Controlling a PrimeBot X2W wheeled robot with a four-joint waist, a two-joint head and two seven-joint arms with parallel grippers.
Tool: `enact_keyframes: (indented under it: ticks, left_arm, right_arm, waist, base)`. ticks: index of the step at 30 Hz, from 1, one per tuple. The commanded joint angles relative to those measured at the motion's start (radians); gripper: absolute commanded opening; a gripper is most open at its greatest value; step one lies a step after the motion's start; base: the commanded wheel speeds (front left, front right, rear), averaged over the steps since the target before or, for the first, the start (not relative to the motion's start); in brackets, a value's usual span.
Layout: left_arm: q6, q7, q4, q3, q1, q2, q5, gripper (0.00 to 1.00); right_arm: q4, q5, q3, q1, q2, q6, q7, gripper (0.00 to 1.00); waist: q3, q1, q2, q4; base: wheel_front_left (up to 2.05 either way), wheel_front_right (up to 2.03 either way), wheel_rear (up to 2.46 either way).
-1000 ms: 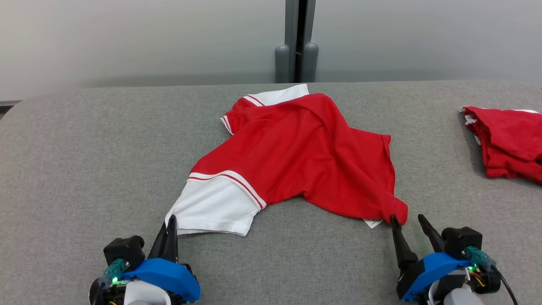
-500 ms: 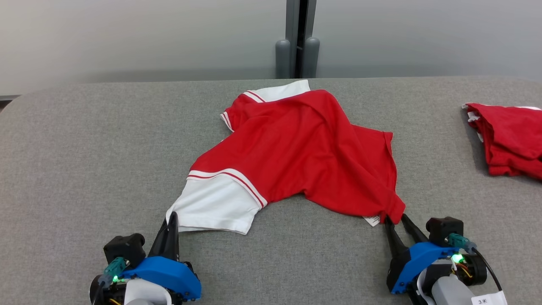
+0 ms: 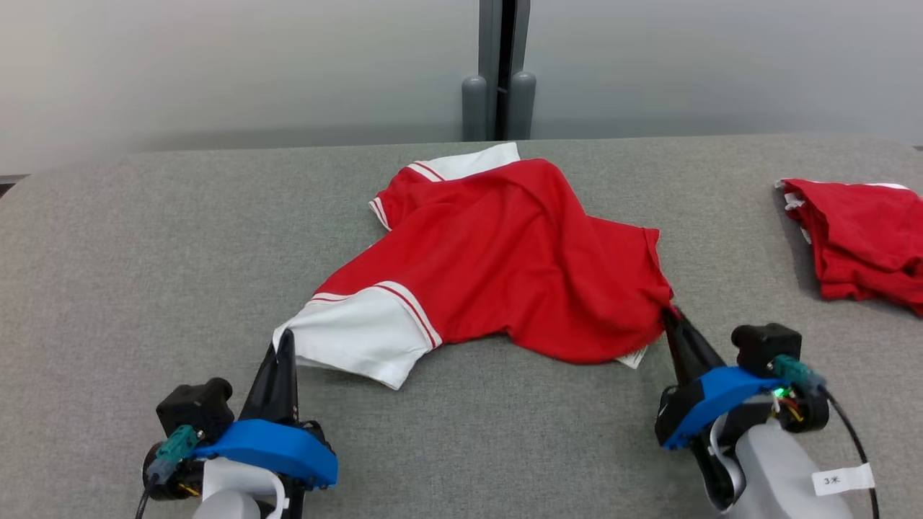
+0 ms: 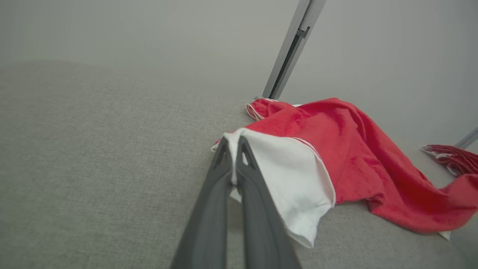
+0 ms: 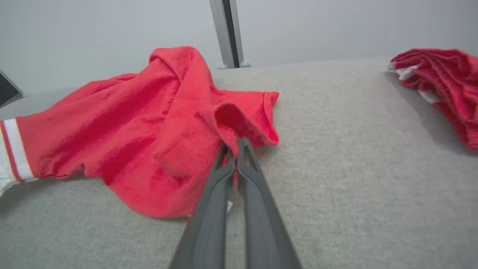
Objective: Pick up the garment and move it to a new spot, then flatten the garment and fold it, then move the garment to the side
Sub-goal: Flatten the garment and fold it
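Observation:
The garment (image 3: 497, 252) is a red shirt with white, red-striped sleeves, lying rumpled in the middle of the grey table. My left gripper (image 3: 284, 342) is shut on the edge of its near white sleeve (image 4: 283, 168), lifting that edge a little. On the other side, my right gripper (image 3: 670, 314) is shut on the red hem corner (image 5: 239, 123), which bunches up around the fingertips (image 5: 242, 144). The rest of the garment (image 5: 123, 123) sags onto the table between the two grips. The far sleeve (image 3: 469, 162) lies flat toward the back.
A second red garment (image 3: 858, 245) lies folded at the table's right edge, also in the right wrist view (image 5: 440, 82). A grey post (image 3: 499, 72) stands behind the table's far edge against a pale wall. Bare grey cloth surface (image 3: 144, 238) spreads to the left.
My right gripper closed on the red hem corner and raised it, bunching the cloth. The left gripper stayed shut on the white sleeve and lifted slightly. The head camera shifted a little.

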Motion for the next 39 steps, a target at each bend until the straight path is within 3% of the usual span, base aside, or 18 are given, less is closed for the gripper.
enact_keyframes:
  ticks: [1, 7, 11, 12, 21, 25, 31, 39]
  left_arm:
    - [-0.006, -0.008, -0.026, 0.005, -0.019, 0.012, -0.002, 0.0]
    - [-0.007, -0.001, -0.199, 0.016, -0.067, 0.052, 0.015, 0.0]
    - [0.002, 0.029, -0.344, 0.024, -0.114, 0.089, 0.032, 0.0]
    - [0.002, 0.029, -0.344, 0.024, -0.114, 0.089, 0.032, 0.0]
    - [0.008, 0.182, -0.714, 0.056, -0.277, 0.203, 0.08, 0.0]
    - [0.0, 0.253, -0.789, 0.056, -0.356, 0.233, 0.079, 0.0]
    - [-0.02, 0.329, -0.751, 0.042, -0.464, 0.238, 0.047, 0.0]
    - [-0.083, 0.367, -0.532, -0.005, -0.696, 0.245, 0.044, 0.0]
  right_arm:
    - [-0.047, -0.01, -0.014, 0.011, -0.001, 0.0, -0.005, 0.0]
    - [-0.333, -0.061, -0.071, 0.077, -0.001, 0.0, -0.004, 0.0]
    - [-0.545, -0.084, -0.1, 0.114, -0.002, 0.0, 0.056, 0.0]
    - [-0.545, -0.084, -0.1, 0.114, -0.002, 0.0, 0.056, 0.0]
    - [-1.127, -0.119, -0.166, 0.162, -0.007, 0.0, 0.28, 0.0]
    - [-1.266, -0.123, -0.197, 0.152, -0.014, 0.0, 0.346, 0.0]
    - [-1.286, -0.091, -0.229, 0.104, -0.014, 0.0, 0.409, 0.0]
    - [-0.97, -0.093, -0.188, -0.186, -0.07, 0.0, 0.398, 0.0]
  waist:
    - [-0.012, 0.0, 0.0, -0.009]
    - [-0.059, 0.0, 0.0, -0.033]
    - [-0.092, 0.0, 0.0, -0.046]
    - [-0.092, 0.0, 0.0, -0.046]
    - [-0.122, 0.0, 0.0, -0.074]
    - [-0.106, 0.0, 0.0, -0.08]
    - [-0.032, 0.0, 0.0, -0.083]
    - [0.122, 0.0, 0.0, -0.089]
  base:
    - [0.0, 0.0, 0.0]
    - [0.0, 0.0, 0.0]
    - [0.0, 0.0, 0.0]
    - [0.0, 0.0, 0.0]
    - [0.0, 0.0, 0.0]
    - [0.0, 0.0, 0.0]
    - [0.0, 0.0, 0.0]
    - [0.0, 0.0, 0.0]
